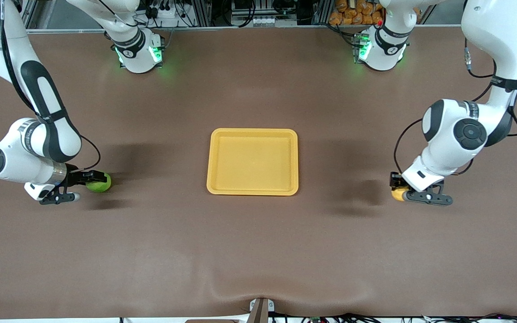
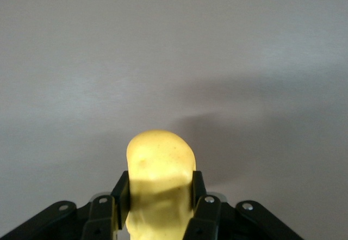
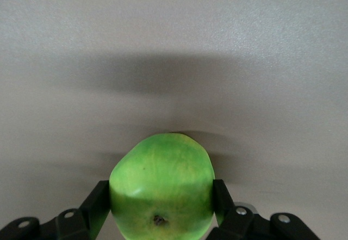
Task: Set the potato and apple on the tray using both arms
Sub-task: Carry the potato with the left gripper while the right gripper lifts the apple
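Observation:
The yellow-orange tray lies empty at the middle of the table. My right gripper is closing on the green apple at the right arm's end of the table, low over the cloth; in the right wrist view the apple sits between the fingers. My left gripper is shut on the yellow potato at the left arm's end, lifted over the cloth; in the left wrist view the potato is clamped between the black fingers.
A brown cloth covers the table, with a raised wrinkle near the front edge at the middle. The arm bases stand along the back edge.

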You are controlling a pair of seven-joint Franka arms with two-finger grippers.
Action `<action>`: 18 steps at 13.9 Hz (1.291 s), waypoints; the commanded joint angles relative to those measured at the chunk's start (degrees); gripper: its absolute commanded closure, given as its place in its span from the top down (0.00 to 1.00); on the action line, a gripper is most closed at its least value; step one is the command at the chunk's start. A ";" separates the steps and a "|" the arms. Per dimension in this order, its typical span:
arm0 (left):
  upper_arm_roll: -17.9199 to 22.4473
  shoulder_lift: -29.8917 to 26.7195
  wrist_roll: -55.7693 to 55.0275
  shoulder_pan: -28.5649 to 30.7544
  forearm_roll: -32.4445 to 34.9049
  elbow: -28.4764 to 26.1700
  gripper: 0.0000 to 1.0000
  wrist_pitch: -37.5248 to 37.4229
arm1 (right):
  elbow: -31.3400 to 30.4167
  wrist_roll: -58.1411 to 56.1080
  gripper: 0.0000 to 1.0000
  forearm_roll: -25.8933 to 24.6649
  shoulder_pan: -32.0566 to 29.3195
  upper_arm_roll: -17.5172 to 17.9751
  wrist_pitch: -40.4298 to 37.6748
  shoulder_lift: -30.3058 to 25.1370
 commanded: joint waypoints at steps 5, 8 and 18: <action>-8.35 -0.88 -11.22 0.04 0.34 3.12 0.00 -6.78 | 0.43 0.04 0.00 1.81 -0.41 1.05 -0.46 -2.86; -10.99 -0.26 -14.64 -0.83 0.34 4.08 0.00 -6.78 | 1.75 0.13 0.00 1.90 0.38 1.05 -1.95 -4.09; -10.74 6.14 -25.37 -13.75 1.04 13.21 0.00 -8.19 | 4.21 -0.14 0.00 2.51 7.66 1.49 -9.69 -7.87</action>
